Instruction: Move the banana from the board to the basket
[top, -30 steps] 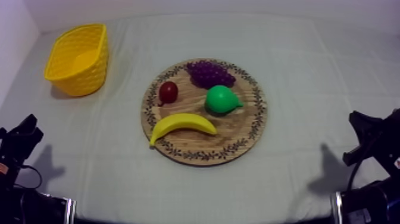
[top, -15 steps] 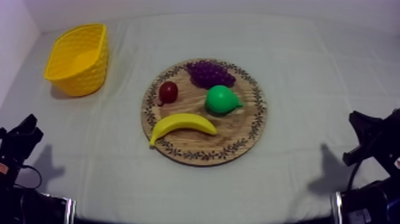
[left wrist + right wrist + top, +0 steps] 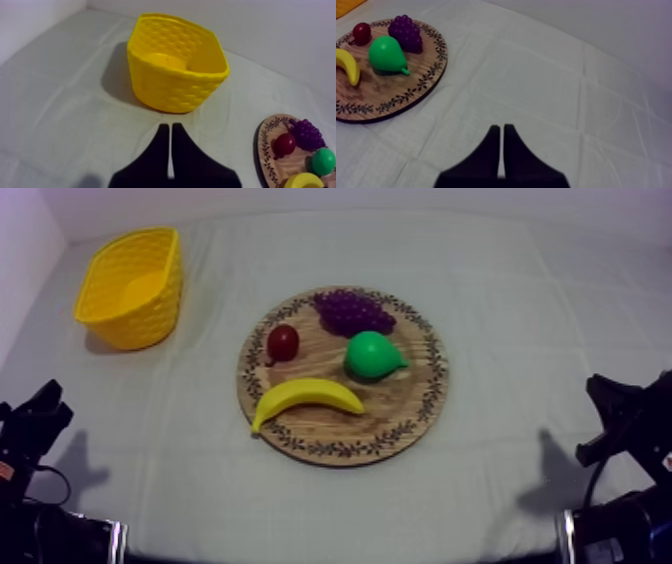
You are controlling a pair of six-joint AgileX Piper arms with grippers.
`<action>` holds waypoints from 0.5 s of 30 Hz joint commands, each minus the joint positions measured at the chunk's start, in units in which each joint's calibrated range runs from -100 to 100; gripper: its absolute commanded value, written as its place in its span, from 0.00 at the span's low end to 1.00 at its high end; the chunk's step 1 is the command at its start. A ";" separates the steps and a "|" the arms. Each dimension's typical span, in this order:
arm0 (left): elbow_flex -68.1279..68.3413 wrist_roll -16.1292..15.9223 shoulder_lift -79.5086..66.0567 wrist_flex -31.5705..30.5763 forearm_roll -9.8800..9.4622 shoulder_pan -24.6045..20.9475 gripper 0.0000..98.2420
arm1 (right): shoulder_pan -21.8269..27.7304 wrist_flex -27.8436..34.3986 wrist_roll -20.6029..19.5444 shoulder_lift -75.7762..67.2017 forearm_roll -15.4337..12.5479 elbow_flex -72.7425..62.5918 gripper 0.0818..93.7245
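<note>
Yellow and smooth, the curved toy banana lies flat on the near part of the round wooden board with a patterned rim. Its long side runs left to right. Its middle bows toward the far side and both ends bend toward the near side. The thin left end comes nearest and reaches the board's rim. We see one plain bright yellow all over it.

Behind the banana sit a small red fruit on the left and a green toy pear on the right. A bunch of purple toy grapes sits at the far edge. None of them touches the banana.

The yellow basket with a bumpy woven wall stands well apart, at the far left of the grey-white cloth.

Our left gripper hovers at the near left, facing the basket. Its two black fingers are pressed together on nothing. Our right gripper hovers at the near right over bare cloth. Its fingers are together too, and the board is off to its left.
</note>
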 commanded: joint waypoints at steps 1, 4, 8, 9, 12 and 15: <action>0.00 -2.62 -0.03 -0.01 -0.01 -0.06 0.00 | 0.01 -0.01 0.02 -0.04 -0.02 -0.03 0.00; 0.00 -4.65 -0.03 -0.01 -0.01 -0.15 0.00 | 0.01 -0.01 0.02 -0.04 -0.02 -0.03 0.00; 0.00 -4.24 0.00 -1.31 -0.14 -0.05 0.00 | 0.01 -0.01 0.02 -0.04 -0.02 -0.03 0.00; 0.00 -3.84 0.28 -2.06 -0.52 0.12 0.00 | 0.01 -0.01 0.02 -0.04 -0.02 -0.03 0.00; -0.09 -4.38 2.82 -5.57 -1.44 1.24 0.00 | 0.01 -0.01 0.02 -0.04 -0.02 -0.03 0.00; -1.71 -5.64 6.84 -10.49 -1.76 3.03 0.00 | 0.01 -0.01 0.02 -0.04 -0.02 -0.03 0.00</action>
